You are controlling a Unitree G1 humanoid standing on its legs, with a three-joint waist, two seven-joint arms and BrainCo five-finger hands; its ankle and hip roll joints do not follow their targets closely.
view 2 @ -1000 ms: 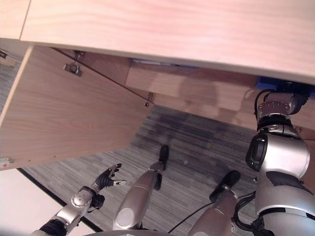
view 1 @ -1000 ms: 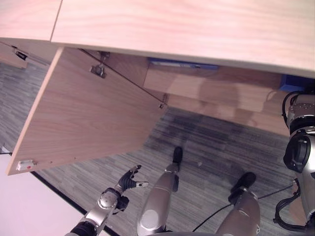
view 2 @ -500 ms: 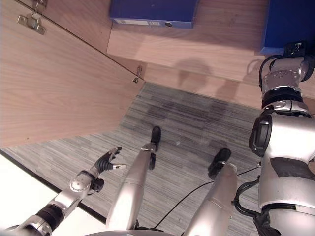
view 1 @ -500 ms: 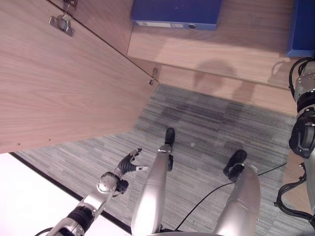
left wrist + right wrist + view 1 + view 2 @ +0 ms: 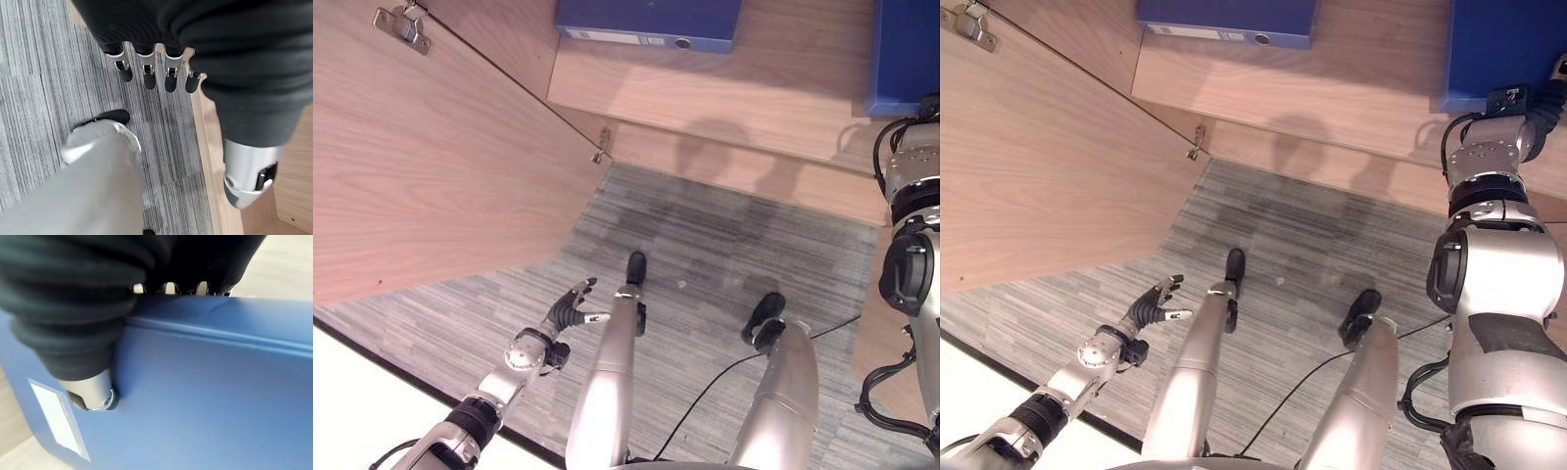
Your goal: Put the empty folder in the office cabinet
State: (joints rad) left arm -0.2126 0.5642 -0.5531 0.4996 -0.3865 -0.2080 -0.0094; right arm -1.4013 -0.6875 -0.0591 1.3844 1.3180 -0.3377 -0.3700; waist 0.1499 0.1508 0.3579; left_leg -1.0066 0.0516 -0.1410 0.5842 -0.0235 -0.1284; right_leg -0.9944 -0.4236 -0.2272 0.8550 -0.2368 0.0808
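Note:
A blue folder (image 5: pixel 1500 51) stands on the cabinet shelf (image 5: pixel 783 93) at the far right. My right arm reaches up to it. In the right wrist view the thumb (image 5: pixel 93 394) of my right hand presses on the folder's face (image 5: pixel 210 396) and the fingers (image 5: pixel 168 288) curl over its top edge. My left hand (image 5: pixel 570 311) hangs low over the carpet with relaxed, straight fingers (image 5: pixel 146 76) and holds nothing.
A second blue folder (image 5: pixel 651 24) lies flat on the same shelf, further left. The open cabinet door (image 5: pixel 431 166) stands out at the left, with its hinges (image 5: pixel 399 23) showing. Grey striped carpet (image 5: pixel 724 245) lies in front of the cabinet.
The whole picture has shifted: the camera moved, and the inside of the cabinet with both blue folders now shows. The right arm stays up at the folder. The left hand has moved down and a little sideways.

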